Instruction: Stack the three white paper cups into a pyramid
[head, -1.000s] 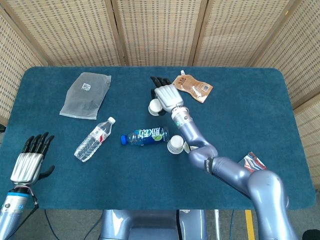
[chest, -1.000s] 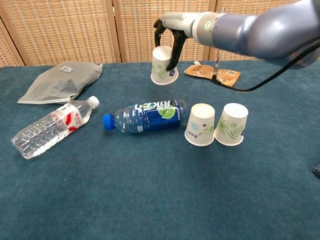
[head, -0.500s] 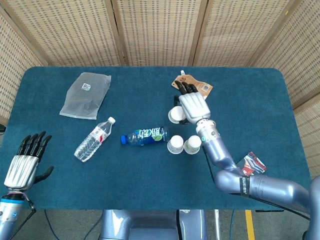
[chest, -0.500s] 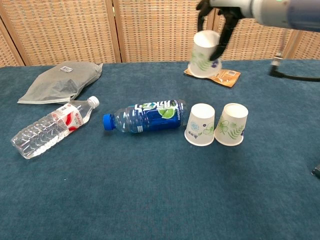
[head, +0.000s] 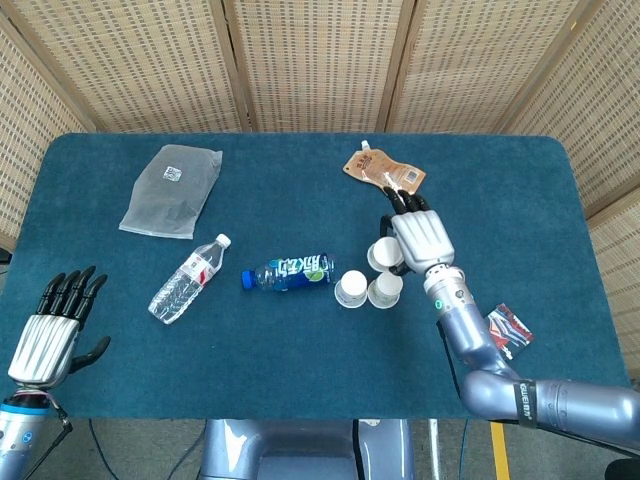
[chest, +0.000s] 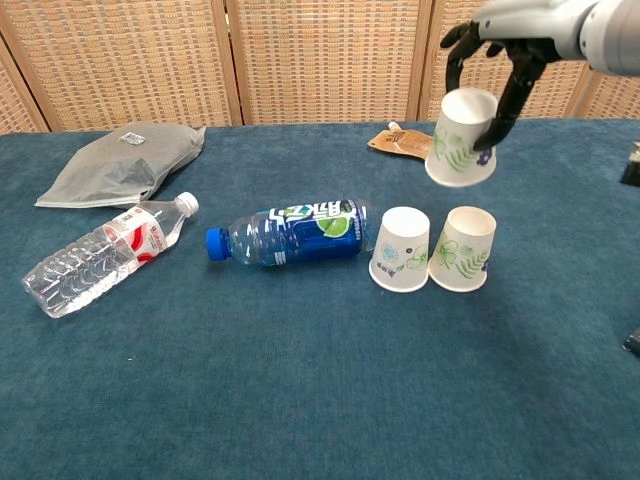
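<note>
Three white paper cups, each printed with green leaves and turned mouth-down. Two stand on the blue table (chest: 300, 400) side by side and touching: the left cup (chest: 401, 249) and the right cup (chest: 465, 248). The third cup (chest: 462, 137) is held in the air by the right hand (chest: 502, 40), above and slightly behind the right cup, tilted a little. The fingers of that hand curl around the cup's upper part from above; in the head view the same hand (head: 421, 236) covers only the cup's right edge, so most of it shows there.

Change from the earlier frames: one second ago the held cup was farther left, near the table's far middle; half a second ago it hung over the brown pouch (chest: 402, 143); it now lies nearer the two standing cups. These two cups have not moved.

The left hand (head: 58, 325) is at the near left corner of the table, fingers straight and spread, holding nothing; it appears in the head view only.

Other items, counted: two plastic bottles lying on their sides, one blue-capped bottle (chest: 285, 232) just left of the left cup and one clear bottle (chest: 105, 255) with a red label farther left; one grey bag (chest: 125, 162) at the far left; one brown pouch, partly hidden behind the held cup in the chest view; one small red-and-white packet (head: 508, 328) at the right edge, its print too small to make out.
</note>
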